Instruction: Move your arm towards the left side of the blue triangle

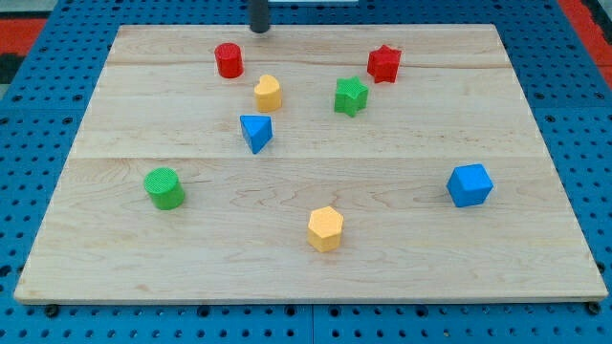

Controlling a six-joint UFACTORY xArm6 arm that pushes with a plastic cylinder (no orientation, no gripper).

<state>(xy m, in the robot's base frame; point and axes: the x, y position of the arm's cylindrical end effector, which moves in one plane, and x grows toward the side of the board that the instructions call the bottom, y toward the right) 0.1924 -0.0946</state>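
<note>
My tip [259,30] sits at the view's top edge of the bench [306,258], just above and to the right of the red cylinder [229,60] and apart from it; only the rod's short lower end shows, the rest being cut off by the frame. There is no hand on this arm, only the straight rod, so nothing is spread or pinched. The blue triangle [256,133] lies left of the bench's centre, well below my tip, with its point facing the view's bottom. Just above it, near but not touching, stands the yellow block [268,92], whose shape looks rounded or many-sided. To the right of that are the green star [351,96] and, a little higher and further right, the red star [384,63]; the two are close but apart. The green cylinder [164,187] stands toward the view's lower left, well apart from the triangle. The yellow hexagon [325,228] is near the view's bottom centre, and the blue cube-like block [469,184] is off at the right.
</note>
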